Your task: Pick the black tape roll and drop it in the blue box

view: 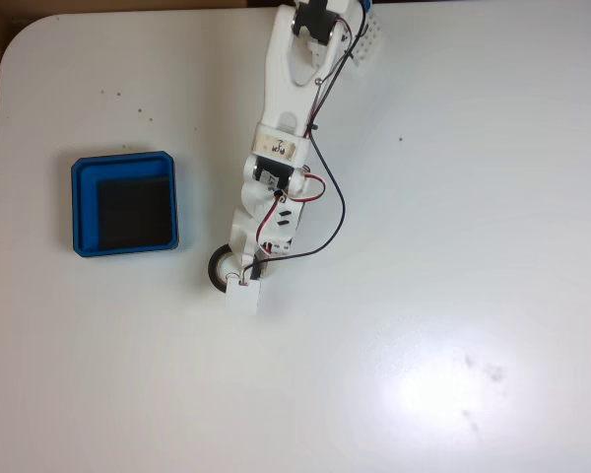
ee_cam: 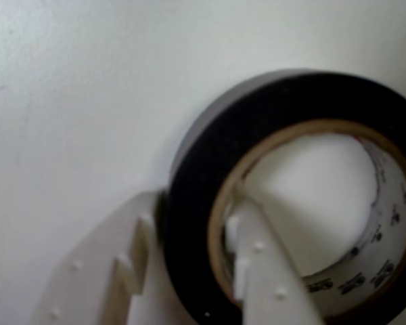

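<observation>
The black tape roll (view: pixel 218 268) lies flat on the white table, just right of the blue box (view: pixel 79 205), and is half covered by the arm's end. In the wrist view the black tape roll (ee_cam: pixel 196 142) looms close, its tan core and printed inner liner plain to see. My gripper (ee_cam: pixel 196 206) straddles its wall: one white finger (ee_cam: pixel 260 271) sits inside the core and the other presses the outer black side, so it is shut on the roll. In the fixed view my gripper (view: pixel 238 278) reaches down from the top. The box holds nothing on its black floor.
The white arm (view: pixel 281 148) with red and black wires stretches from the top edge down the middle. The table (view: pixel 453 246) has a rounded corner at upper left, a bright glare patch at lower right and a few dark specks.
</observation>
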